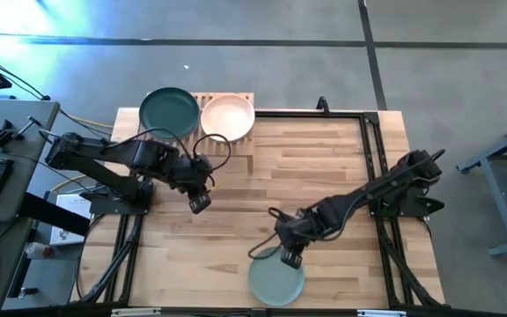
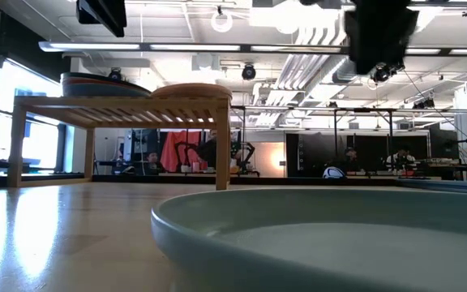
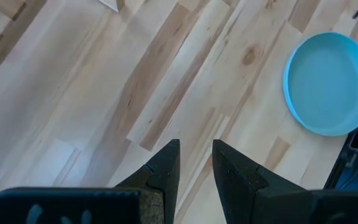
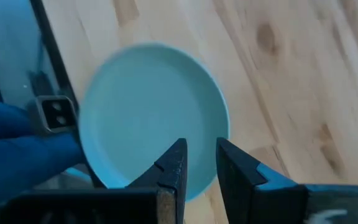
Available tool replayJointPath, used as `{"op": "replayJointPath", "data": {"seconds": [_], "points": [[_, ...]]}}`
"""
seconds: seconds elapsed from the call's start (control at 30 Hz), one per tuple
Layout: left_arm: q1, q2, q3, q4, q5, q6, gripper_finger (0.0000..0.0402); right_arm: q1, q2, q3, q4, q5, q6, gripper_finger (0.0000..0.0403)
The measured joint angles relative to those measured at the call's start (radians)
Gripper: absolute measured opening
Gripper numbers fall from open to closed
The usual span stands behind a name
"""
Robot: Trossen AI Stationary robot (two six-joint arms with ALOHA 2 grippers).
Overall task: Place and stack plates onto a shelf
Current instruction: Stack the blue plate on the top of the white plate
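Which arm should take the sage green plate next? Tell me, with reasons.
Right. The right gripper hovers over the sage green plate at the near table edge, its fingers slightly apart. The left gripper hangs over bare tabletop near the shelf, far from that plate.

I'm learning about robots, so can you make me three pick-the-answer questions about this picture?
1. Where is the sage green plate?
A. on the shelf
B. on the table's near edge
C. on the floor

2. How many stacks sit on the shelf?
A. two
B. five
C. none

3. What is the right tool doing?
A. hanging over the sage green plate, empty
B. holding a cup
C. resting on the shelf

Answers: 1 B, the high view shows it there. 2 A, a dark teal plate and a peach-pink plate top them. 3 A, its narrow gap holds nothing.
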State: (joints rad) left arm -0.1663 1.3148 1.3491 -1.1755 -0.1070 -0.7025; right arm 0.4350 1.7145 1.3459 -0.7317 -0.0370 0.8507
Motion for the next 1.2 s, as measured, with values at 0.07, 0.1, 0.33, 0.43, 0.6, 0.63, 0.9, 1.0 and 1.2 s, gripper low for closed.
{"op": "replayJointPath", "data": {"seconds": [0.07, 0.1, 0.33, 0.43, 0.6, 0.63, 0.9, 1.0, 1.2], "points": [[-0.010, 0.000, 0.000, 0.000, 0.000, 0.000, 0.0085, 0.019, 0.000, -0.032, 0.011, 0.011, 0.010, 0.0063], [-0.015, 0.000, 0.000, 0.000, 0.000, 0.000, 0.0085, 0.027, 0.000, -0.048, 0.018, 0.023, 0.016, 0.0063], [-0.041, 0.000, 0.000, 0.000, -0.002, -0.003, 0.0085, 0.049, 0.000, -0.170, 0.113, 0.037, 0.097, 0.0063], [-0.050, 0.000, 0.000, 0.005, -0.002, -0.003, 0.0085, 0.049, 0.000, -0.190, 0.123, 0.037, 0.117, 0.0062], [-0.058, 0.000, 0.000, 0.025, -0.007, -0.003, 0.0085, 0.049, 0.005, -0.200, 0.133, 0.060, 0.106, 0.0061], [-0.058, 0.000, 0.000, 0.025, -0.007, -0.003, 0.0085, 0.049, 0.008, -0.200, 0.136, 0.061, 0.095, 0.0061], [-0.057, 0.006, 0.001, 0.029, -0.011, -0.002, 0.0085, 0.048, 0.064, -0.200, 0.181, 0.061, 0.083, 0.0061], [-0.057, 0.016, 0.001, 0.029, -0.011, -0.002, 0.0085, 0.048, 0.077, -0.200, 0.186, 0.054, 0.083, 0.0061], [-0.057, 0.027, 0.002, 0.031, -0.011, -0.002, 0.0085, 0.048, 0.091, -0.199, 0.236, 0.052, 0.065, 0.0061]]}}
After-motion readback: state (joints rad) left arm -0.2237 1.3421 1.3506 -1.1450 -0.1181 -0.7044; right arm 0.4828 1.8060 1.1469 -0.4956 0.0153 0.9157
